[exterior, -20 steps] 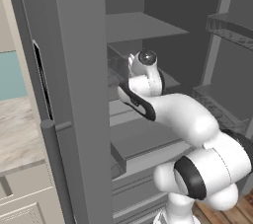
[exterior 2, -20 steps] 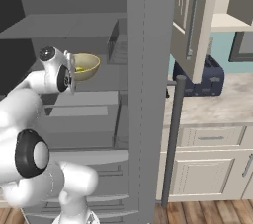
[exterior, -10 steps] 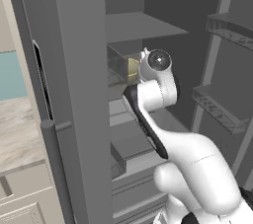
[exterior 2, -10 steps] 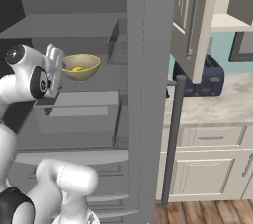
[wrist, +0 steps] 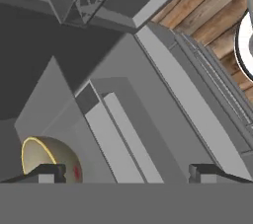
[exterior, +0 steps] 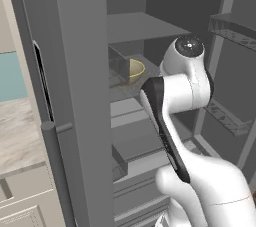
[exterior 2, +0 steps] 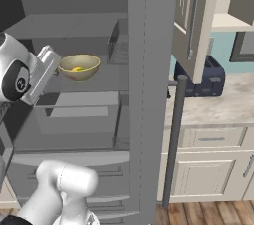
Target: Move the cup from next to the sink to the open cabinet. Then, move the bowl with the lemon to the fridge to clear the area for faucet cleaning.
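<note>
- While the arm stands folded in front of the fridge (exterior: 75,71), I see its upper link rise steeply from the white base; the wrist joint sits high, level with the middle shelf (exterior 2: 94,78)
- From the right base view, the hand section juts toward the fridge interior at a slant, just left of the bowl (exterior 2: 79,66) and apart from it
- I read the gripper (wrist: 128,172) as spread wide and holding nothing; its two dark fingertips (wrist: 47,172) stand far apart at the bottom of the hand view, with bare shelf between them
- The bowl rests upright on the middle fridge shelf; the lemon (exterior 2: 76,69) lies inside it, yellow against the olive-tan inner wall
- From the left base view, the bowl (exterior: 135,70) peeks out between the fridge door edge and the arm's white link
- In the hand view the bowl (wrist: 44,156) sits low left, just behind the left fingertip; I cannot tell whether they touch
- Right of the fridge, the open cabinet (exterior 2: 198,26) hangs above the counter, door swung outward
</note>
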Controlling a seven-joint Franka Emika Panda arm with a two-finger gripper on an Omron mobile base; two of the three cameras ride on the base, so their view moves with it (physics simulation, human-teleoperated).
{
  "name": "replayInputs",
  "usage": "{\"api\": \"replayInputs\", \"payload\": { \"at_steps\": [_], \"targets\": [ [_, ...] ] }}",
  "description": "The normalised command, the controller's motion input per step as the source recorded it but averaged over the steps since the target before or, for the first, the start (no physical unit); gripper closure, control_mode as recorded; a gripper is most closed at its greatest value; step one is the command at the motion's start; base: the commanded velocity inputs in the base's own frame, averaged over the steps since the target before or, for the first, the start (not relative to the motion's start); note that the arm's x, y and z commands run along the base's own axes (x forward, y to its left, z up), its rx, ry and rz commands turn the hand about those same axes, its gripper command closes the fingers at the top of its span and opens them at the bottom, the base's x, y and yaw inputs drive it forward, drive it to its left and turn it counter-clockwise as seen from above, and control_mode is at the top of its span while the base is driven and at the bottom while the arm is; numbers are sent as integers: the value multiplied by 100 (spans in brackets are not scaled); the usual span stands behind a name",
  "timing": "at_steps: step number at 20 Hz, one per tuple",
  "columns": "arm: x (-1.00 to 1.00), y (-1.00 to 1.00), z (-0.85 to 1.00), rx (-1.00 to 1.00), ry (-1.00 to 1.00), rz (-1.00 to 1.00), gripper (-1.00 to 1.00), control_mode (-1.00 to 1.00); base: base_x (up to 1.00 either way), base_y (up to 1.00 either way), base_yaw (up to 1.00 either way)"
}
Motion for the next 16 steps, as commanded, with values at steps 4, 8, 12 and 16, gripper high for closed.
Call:
{"api": "replayInputs", "payload": {
  "at_steps": [4, 8, 12, 16],
  "targets": [
    [-36, -22, -4, 2, -7, 0, -100, -100, 0, 0, 0],
    [-52, -17, -21, 6, -3, 0, -100, 100, -25, -3, 0],
    [0, 0, 0, 0, 0, 0, -100, 100, -100, -5, -3],
    [0, 0, 0, 0, 0, 0, -100, 100, -100, -28, -9]
  ]
}}
